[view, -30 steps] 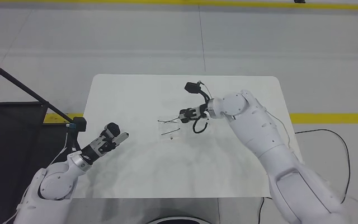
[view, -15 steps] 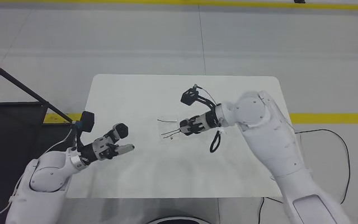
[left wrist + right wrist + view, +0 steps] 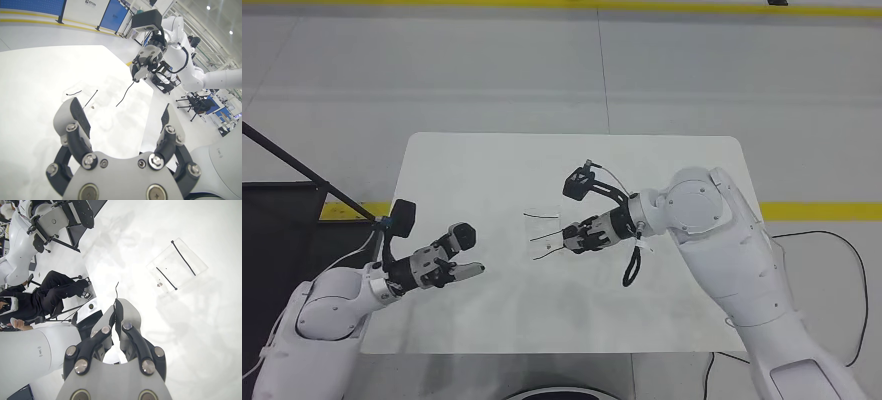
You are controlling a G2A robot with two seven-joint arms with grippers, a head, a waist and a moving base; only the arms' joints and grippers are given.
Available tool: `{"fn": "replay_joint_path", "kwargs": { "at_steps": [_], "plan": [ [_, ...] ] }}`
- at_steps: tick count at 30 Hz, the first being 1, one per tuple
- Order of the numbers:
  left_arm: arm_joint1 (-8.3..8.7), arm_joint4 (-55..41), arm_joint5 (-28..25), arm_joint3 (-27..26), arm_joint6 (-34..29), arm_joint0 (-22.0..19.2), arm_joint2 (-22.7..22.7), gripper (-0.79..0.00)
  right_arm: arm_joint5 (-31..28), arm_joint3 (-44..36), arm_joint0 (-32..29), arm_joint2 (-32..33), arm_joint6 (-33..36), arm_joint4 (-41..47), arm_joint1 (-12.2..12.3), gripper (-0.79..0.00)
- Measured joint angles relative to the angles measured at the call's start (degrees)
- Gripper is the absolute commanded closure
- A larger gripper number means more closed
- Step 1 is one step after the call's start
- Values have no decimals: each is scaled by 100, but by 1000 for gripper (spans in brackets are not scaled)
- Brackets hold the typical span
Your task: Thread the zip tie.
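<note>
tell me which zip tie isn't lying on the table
The zip tie pinched in the right pincer, held above the table; the other two zip ties lie flat on the clear tray.

Right pincer (image 3: 570,238) sits over mid surface (image 3: 662,300), with a thin black zip tie (image 3: 547,239) sticking out of its tip over a clear tray (image 3: 543,226). Second tie (image 3: 540,213) lies on the tray. Left pincer (image 3: 468,254) is spread wide, well apart from it, near the surface's left edge.
</note>
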Motion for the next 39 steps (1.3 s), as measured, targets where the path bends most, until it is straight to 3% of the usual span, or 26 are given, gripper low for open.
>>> {"fn": "replay_joint_path", "kwargs": {
  "at_steps": [5,10,16,21,33,39],
  "plan": [
    [76,-432,-290,-10,-431,-177,414,-785,-227,-35,134,-243,83,147,-6,0],
    [314,-382,-36,-90,-665,-636,1055,-785,-171,-84,623,-686,135,567,20,0],
    [615,-10,-308,16,-397,-1029,1681,-785,7,119,1302,-1320,313,1151,22,0],
    [810,328,-703,223,1,-1130,1830,-785,11,466,1818,-1821,317,1695,4,0],
    [816,321,-700,232,6,-1130,1819,-785,-59,629,1934,-1900,246,1779,11,0],
    [790,609,-499,83,354,-1183,1921,-785,35,468,1812,-1921,83,1594,29,0]
  ]
}}
